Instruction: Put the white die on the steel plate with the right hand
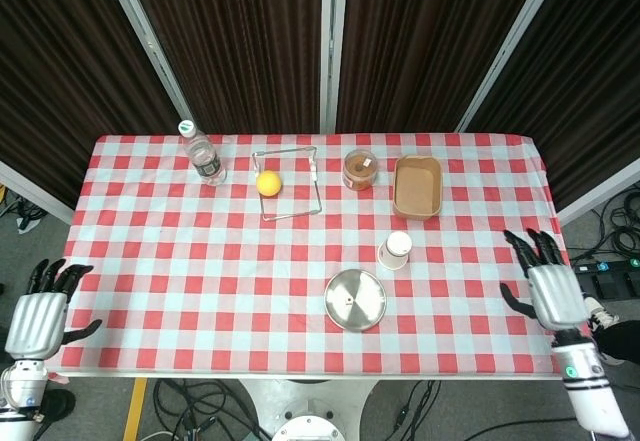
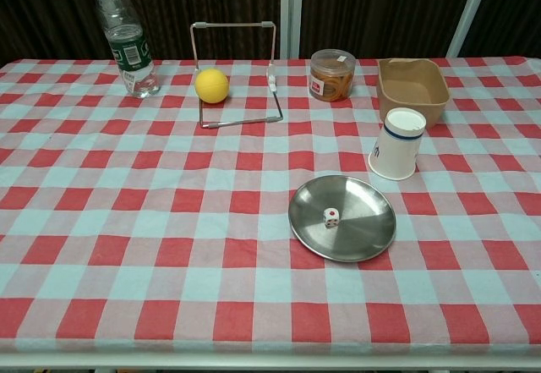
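Observation:
The white die (image 2: 330,216) with a red dot lies on the round steel plate (image 2: 363,236) near the table's front middle; in the head view the die (image 1: 349,301) is a small speck on the plate (image 1: 362,310). My right hand (image 1: 548,283) hangs off the table's right edge, fingers spread, holding nothing. My left hand (image 1: 40,308) sits off the left front corner, also spread and empty. Neither hand shows in the chest view.
A white paper cup (image 2: 396,143) stands upside down just behind and right of the plate. Behind it are a tan tub (image 2: 412,90) and a small jar (image 2: 331,74). A wire frame (image 2: 236,73) with a yellow ball (image 2: 211,85) and a water bottle (image 2: 122,36) stand further left.

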Available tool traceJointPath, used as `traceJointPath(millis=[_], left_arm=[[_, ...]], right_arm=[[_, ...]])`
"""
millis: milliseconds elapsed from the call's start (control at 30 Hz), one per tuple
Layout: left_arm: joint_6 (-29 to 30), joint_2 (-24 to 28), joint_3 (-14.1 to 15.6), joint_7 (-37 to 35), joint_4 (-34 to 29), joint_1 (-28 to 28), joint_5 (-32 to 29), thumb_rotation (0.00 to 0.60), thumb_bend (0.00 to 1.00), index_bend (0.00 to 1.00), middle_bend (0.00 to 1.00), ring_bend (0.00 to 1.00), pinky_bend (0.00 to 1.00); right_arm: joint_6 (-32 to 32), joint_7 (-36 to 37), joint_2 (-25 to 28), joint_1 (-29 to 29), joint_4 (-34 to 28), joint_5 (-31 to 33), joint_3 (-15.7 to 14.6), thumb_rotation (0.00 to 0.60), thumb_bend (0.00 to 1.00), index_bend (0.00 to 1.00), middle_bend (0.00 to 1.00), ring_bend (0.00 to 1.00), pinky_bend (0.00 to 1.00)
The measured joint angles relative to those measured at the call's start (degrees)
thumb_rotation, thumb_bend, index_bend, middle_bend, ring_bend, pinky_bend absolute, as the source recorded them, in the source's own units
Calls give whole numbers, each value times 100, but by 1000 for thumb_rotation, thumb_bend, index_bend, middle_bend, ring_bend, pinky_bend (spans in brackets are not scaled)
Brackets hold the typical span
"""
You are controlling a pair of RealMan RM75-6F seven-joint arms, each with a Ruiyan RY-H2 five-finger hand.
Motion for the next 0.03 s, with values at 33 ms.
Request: traceJointPath(millis=[33], left_arm=[[2,-10,-7,19,-1,-8,3,600,16,205,198,88,3]], right_arm=[[142,-4,39,-132,-47,-5,-41,600,264,87,188,0,10]])
